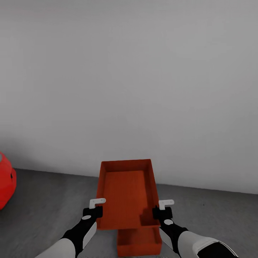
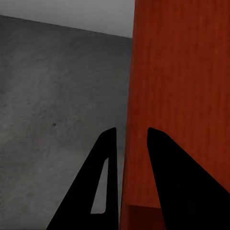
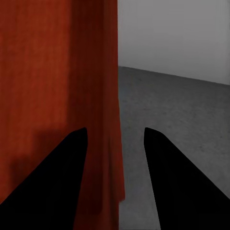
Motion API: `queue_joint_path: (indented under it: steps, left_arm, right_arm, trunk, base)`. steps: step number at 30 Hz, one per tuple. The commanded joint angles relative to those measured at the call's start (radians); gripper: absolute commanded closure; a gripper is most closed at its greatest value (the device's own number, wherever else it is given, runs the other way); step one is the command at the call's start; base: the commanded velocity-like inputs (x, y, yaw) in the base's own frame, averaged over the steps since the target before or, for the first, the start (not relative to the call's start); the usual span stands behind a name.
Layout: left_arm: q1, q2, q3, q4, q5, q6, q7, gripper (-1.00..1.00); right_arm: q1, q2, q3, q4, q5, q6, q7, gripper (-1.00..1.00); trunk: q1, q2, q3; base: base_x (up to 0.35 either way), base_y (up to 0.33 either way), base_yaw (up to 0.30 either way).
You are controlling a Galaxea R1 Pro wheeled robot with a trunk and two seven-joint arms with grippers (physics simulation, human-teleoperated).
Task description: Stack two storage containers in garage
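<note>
From my head, I hold the upper container (image 1: 127, 193) above the floor (image 1: 46, 200), left gripper (image 1: 96, 207) and right gripper (image 1: 164, 208) on its long walls; the lower container (image 1: 139, 242) lies under it. A red car (image 1: 5, 184) stands left.

My left wrist shows the fingers (image 2: 108, 182) straddling the wall.

My right wrist shows the same, jaws closed on the wall.
</note>
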Motion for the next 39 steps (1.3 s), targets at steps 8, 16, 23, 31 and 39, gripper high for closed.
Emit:
queue_joint_path:
  steps: [8, 16, 23, 31, 39]
  left_arm:
    - [0.0, 0.02, -0.001, 0.001, 0.015, -0.001, 0.01, 1.0]
    - [0.0, 0.02, -0.002, 0.001, 0.015, -0.001, 0.01, 1.0]
    - [0.0, 0.02, -0.002, 0.0, 0.015, -0.001, 0.01, 1.0]
    - [0.0, 0.02, -0.002, 0.0, 0.015, -0.001, 0.01, 1.0]
    - [0.0, 0.02, -0.002, 0.0, 0.015, -0.001, 0.01, 1.0]
  right_arm:
    - [-0.001, 0.001, -0.039, -0.003, 0.021, -0.082, 0.008, 1.0]
    - [-0.001, 0.001, -0.039, -0.003, 0.021, -0.082, 0.007, 1.0]
    - [-0.001, 0.001, -0.039, -0.003, 0.021, -0.082, 0.008, 1.0]
    - [-0.001, 0.001, -0.038, -0.003, 0.023, -0.082, 0.008, 1.0]
    - [-0.001, 0.001, -0.039, -0.003, 0.023, -0.082, 0.008, 1.0]
  trunk:
    - [0.0, -0.001, -0.014]
    - [0.0, -0.001, -0.027]
    - [0.0, -0.001, -0.039]
    - [0.0, -0.001, -0.052]
    - [0.0, -0.001, -0.065]
  base:
    - [0.0, 0.0, -0.003]
    - [0.0, 0.0, -0.068]
    - [0.0, 0.0, -0.082]
    - [0.0, 0.0, -0.073]
    - [0.0, 0.0, -0.01]
